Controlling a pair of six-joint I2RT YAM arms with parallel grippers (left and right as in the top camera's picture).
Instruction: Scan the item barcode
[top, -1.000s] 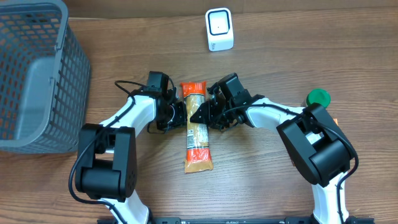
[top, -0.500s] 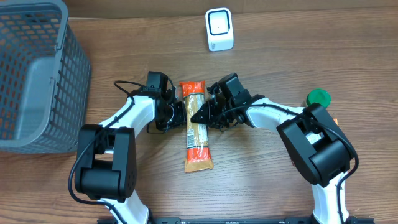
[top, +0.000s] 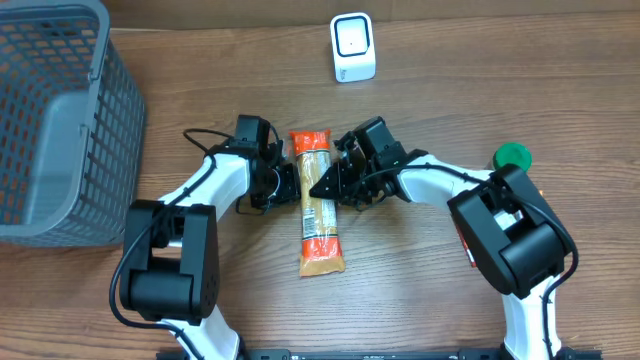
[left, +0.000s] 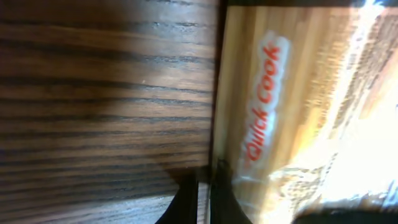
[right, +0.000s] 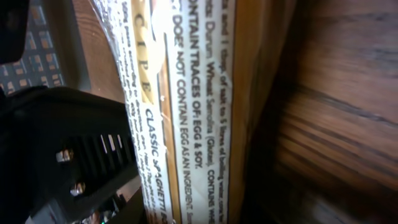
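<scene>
Standing at the table's (top: 420, 290) far left, the grey mesh basket (top: 120, 130) runs off the frame's left edge; only its own walls and floor show inside. Right of it lies a bare strip of wood, then the left arm. The left gripper (top: 291, 185) is clenched, its tips against the left long edge of the spaghetti packet (top: 318, 215). The left wrist view shows the two dark fingertips (left: 217, 193) pressed close together right at that edge. Whether film is nipped between them cannot be told.

The packet lies flat near the table's middle, lengthways toward and away from the robot, with orange bands at its far end and lower down. The right gripper (top: 322, 187) meets its right long edge, opposite the left one. Its jaws are grasping the packet. Beyond the packet's far end, well apart, the white scanner (top: 353, 47) stands near the back edge. A green lid (top: 512, 156) sits further right, by the right arm. Open wood lies in front of the packet and between packet and scanner.

Only the wrist views give print. The left shows "Quick Cook" on the packet (left: 298, 112). The right shows "CLASSIC SPAGHETTI" and an egg and soy notice (right: 199, 112), with a black housing (right: 62, 162) on the packet's far side. No barcode is legible in any view.
</scene>
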